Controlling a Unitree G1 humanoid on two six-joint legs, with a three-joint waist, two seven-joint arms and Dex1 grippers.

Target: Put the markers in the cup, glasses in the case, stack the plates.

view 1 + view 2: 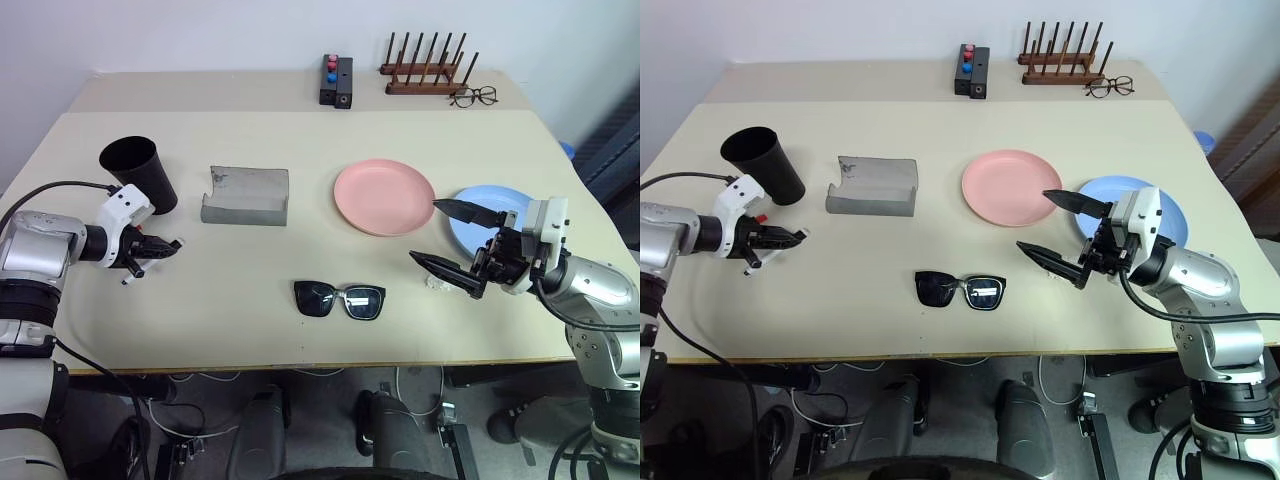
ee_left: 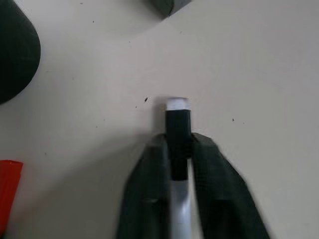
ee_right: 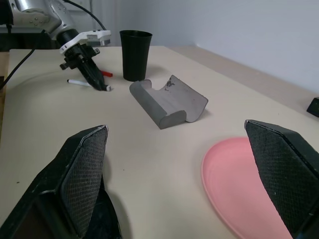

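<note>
**A:** What is your left end effector [image 2: 179,159] doing?

**B:** Its two black fingers are pinched onto a marker [image 2: 178,130] lying on the table [image 1: 250,340]. In the left wrist view the marker's dark end with a white tip sticks out past my fingertips. A second marker with a red cap [image 2: 7,191] lies just beside it, near the foot of the cup [image 1: 140,172].

**A:** And the right end effector?

**B:** My right end effector [image 1: 452,237] hangs above the table with its fingers spread wide and nothing between them. It sits between the pink plate [image 1: 384,196] and the blue plate [image 1: 478,222], in front of both and partly covering the blue one.

**A:** Where are the other things?

**B:** The cup stands upright at the table's left side, just behind my left end effector. The grey case [image 1: 245,196] lies open to the right of the cup, well apart from it. The two plates sit side by side, not stacked. The sunglasses [image 1: 339,299] lie near the front edge, lenses toward me, between my two arms.

**A:** Anything at the back?

**B:** A small black box with red and blue knobs [image 1: 336,80], a wooden rack [image 1: 424,70] and wire-framed spectacles [image 1: 473,96].
</note>
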